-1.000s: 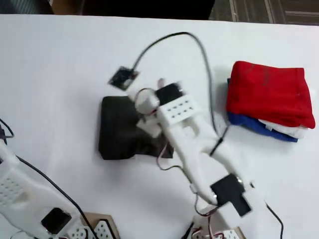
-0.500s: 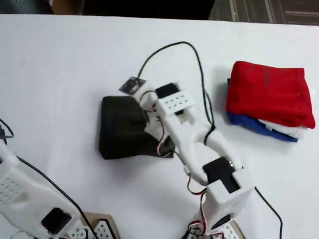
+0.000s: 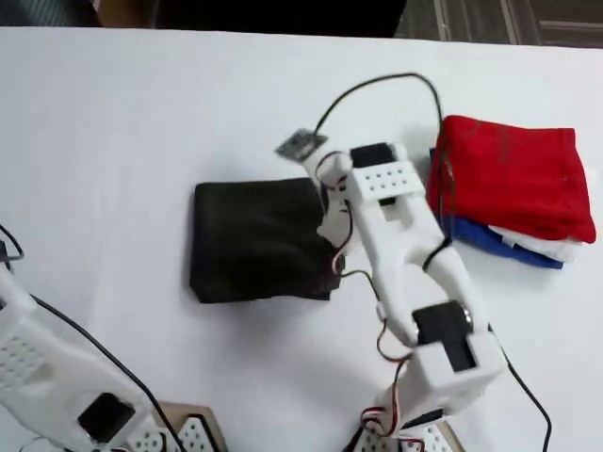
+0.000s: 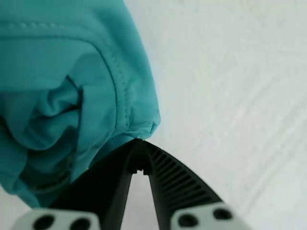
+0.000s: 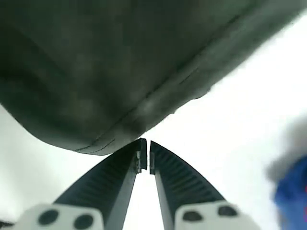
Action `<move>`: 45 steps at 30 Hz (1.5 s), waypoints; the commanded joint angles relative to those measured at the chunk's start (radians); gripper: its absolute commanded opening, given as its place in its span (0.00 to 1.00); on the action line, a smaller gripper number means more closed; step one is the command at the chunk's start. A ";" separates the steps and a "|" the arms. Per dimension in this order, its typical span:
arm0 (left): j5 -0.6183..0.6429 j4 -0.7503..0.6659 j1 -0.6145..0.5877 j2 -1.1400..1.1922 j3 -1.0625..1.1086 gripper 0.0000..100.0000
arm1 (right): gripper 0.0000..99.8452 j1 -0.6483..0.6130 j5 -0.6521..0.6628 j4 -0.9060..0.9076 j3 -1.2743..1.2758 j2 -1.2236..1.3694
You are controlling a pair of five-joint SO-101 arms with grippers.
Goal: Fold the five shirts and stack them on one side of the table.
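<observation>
The tabletop [image 3: 113, 113] is carrying a stack [image 3: 504, 184] at one side and a folded black shirt [image 3: 259, 240] in the middle, its long axis pointing toward the stack. The shirt looks soft and floppy, so pinching a folded edge is looking wisest. The right gripper [image 5: 145, 155] is sitting at its hem, fingers closed and empty. The left gripper [image 4: 139, 167], fingers closed, is touching a teal shirt [image 4: 72, 86].
</observation>
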 commanded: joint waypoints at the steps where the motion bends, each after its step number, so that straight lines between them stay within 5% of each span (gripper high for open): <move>1: 0.006 -0.012 0.009 -0.068 -0.005 0.03 | 0.02 0.002 -0.080 -0.007 -0.044 -0.107; 9: 0.006 -0.012 0.008 -0.066 -0.004 0.03 | 0.02 -0.219 -0.078 0.119 0.060 -0.151; 12: 0.006 -0.012 0.005 -0.066 -0.004 0.03 | 0.02 -0.196 -0.098 0.018 0.064 -0.180; 15: 0.006 -0.012 0.005 -0.066 -0.004 0.03 | 0.04 -0.136 -0.267 -0.079 0.064 -0.173; 24: 0.006 -0.012 0.006 -0.066 -0.002 0.03 | 0.44 -0.120 -0.654 -0.131 0.046 0.013; 35: 0.003 -0.011 0.005 -0.066 -0.002 0.03 | 0.40 -0.122 -0.666 -0.114 -0.238 0.248; 45: 0.006 -0.012 0.005 -0.066 -0.002 0.03 | 0.40 -0.124 -0.667 0.085 -0.479 0.544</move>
